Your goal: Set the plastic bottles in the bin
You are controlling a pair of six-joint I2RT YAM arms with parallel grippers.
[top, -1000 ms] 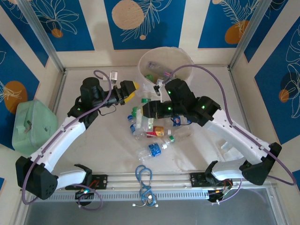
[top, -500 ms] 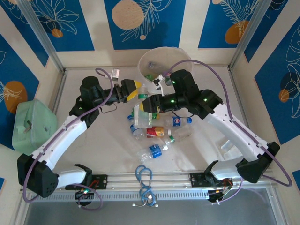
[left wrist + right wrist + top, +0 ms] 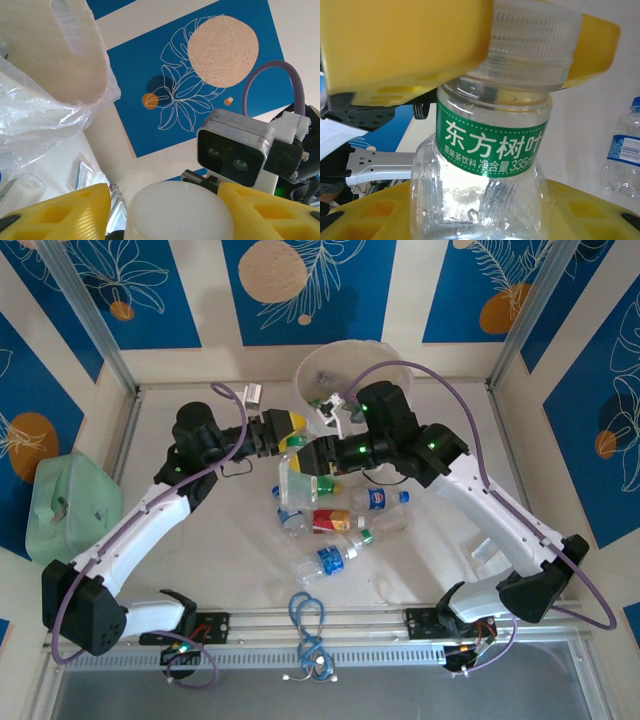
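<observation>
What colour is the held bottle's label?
Bottle label: green, white lettering; best in right wrist view.

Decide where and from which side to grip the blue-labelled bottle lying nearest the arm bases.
Probably the bottle's labelled middle, from straight above, closing across its width. It lies flat on its side, slanted, at the near edge of the group. Both long sides look free, and the straight body is wider and steadier than the cap.

White links, black joint housings, green LEDs lit on left arm [image 3: 140,525] and right arm [image 3: 495,520]. Purple cable looped along each. Yellow ribbed fingers [image 3: 60,212].
</observation>
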